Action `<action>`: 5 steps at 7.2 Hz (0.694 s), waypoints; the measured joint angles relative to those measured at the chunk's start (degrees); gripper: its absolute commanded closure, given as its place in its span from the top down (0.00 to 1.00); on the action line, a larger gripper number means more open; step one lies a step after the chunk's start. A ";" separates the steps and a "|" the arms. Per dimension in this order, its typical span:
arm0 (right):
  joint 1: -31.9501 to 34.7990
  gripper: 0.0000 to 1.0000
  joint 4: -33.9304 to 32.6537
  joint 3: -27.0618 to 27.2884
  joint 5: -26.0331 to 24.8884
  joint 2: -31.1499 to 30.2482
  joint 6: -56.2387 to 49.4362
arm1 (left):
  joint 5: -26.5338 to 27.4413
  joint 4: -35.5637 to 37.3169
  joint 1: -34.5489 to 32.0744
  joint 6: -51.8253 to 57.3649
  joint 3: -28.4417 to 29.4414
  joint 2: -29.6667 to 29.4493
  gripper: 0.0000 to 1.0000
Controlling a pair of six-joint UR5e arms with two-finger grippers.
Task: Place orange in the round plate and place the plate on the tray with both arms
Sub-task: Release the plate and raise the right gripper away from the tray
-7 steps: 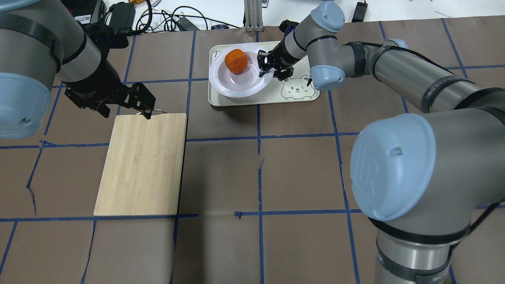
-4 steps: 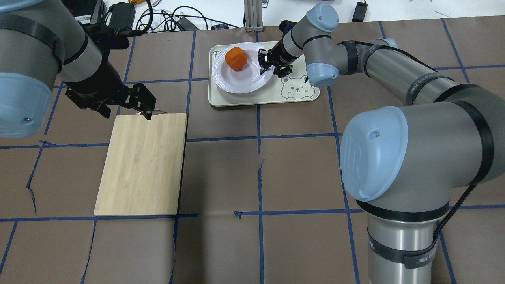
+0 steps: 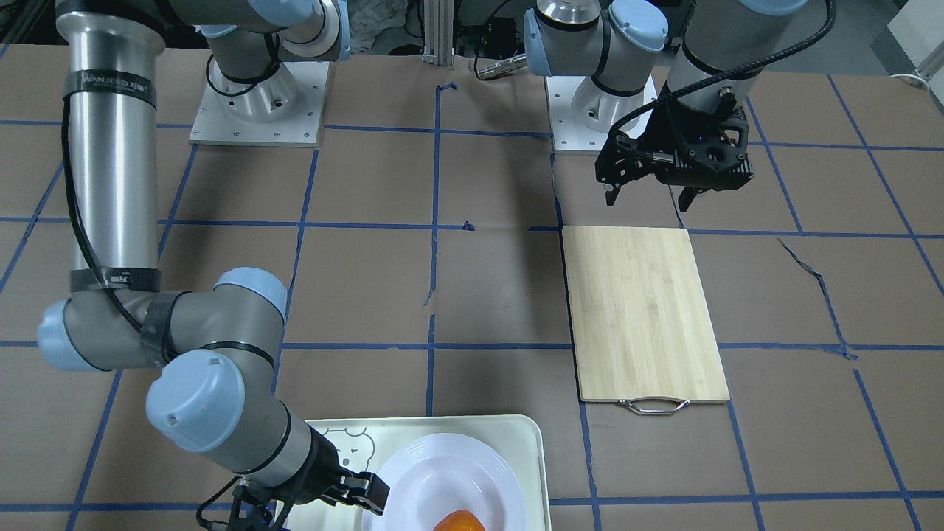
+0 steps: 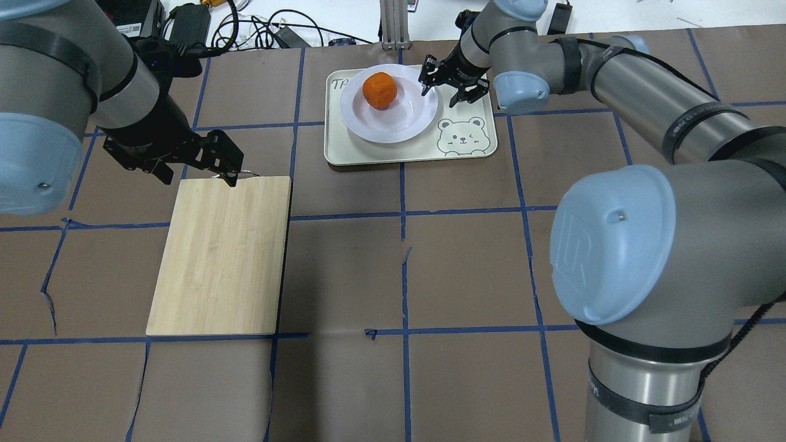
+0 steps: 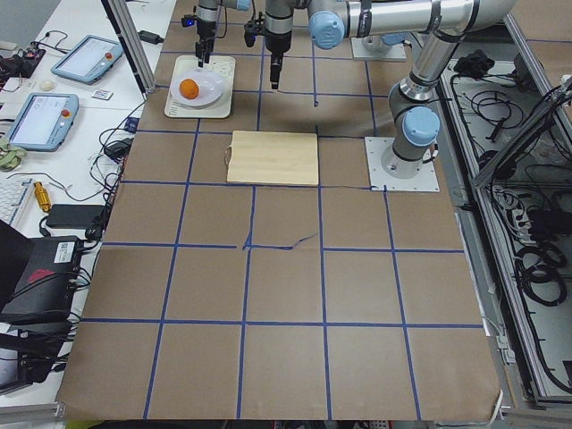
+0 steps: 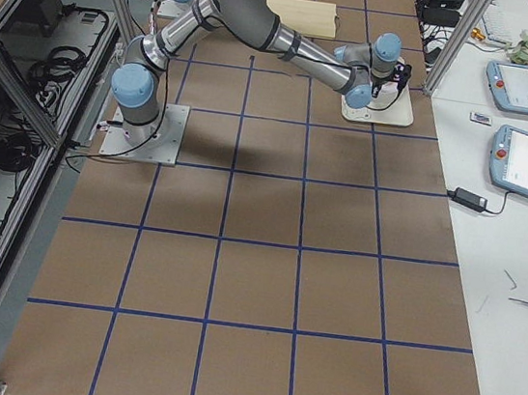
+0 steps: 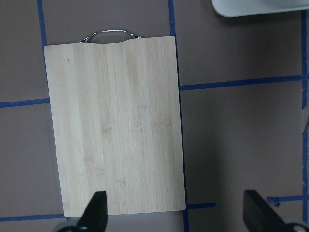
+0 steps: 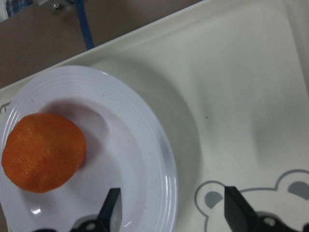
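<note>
The orange (image 4: 379, 90) lies in the round white plate (image 4: 405, 120), left of the plate's centre (image 8: 43, 152). The plate rests flat on the pale tray (image 4: 381, 153), next to the bear face. My right gripper (image 4: 443, 95) hovers open just above the plate's right rim, fingers spread wide with nothing held (image 8: 174, 212). My left gripper (image 4: 198, 177) hangs open over the bamboo cutting board (image 4: 221, 258), with nothing between its fingers (image 7: 176, 215).
The cutting board's metal handle (image 3: 653, 405) points towards the tray side of the table. Cables and black boxes (image 4: 184, 24) and an aluminium post (image 4: 393, 24) line the far edge. Blue tape lines cross the brown table cover.
The plate with the orange has gone down flat onto the tray and shifted slightly right. My right gripper let go of the rim and drew back. The left arm stayed still.
</note>
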 measured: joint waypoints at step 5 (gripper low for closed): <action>4.14 1.00 34.85 -1.40 -21.08 -23.29 -6.81 | -0.56 0.25 0.44 -2.08 0.81 0.47 1.00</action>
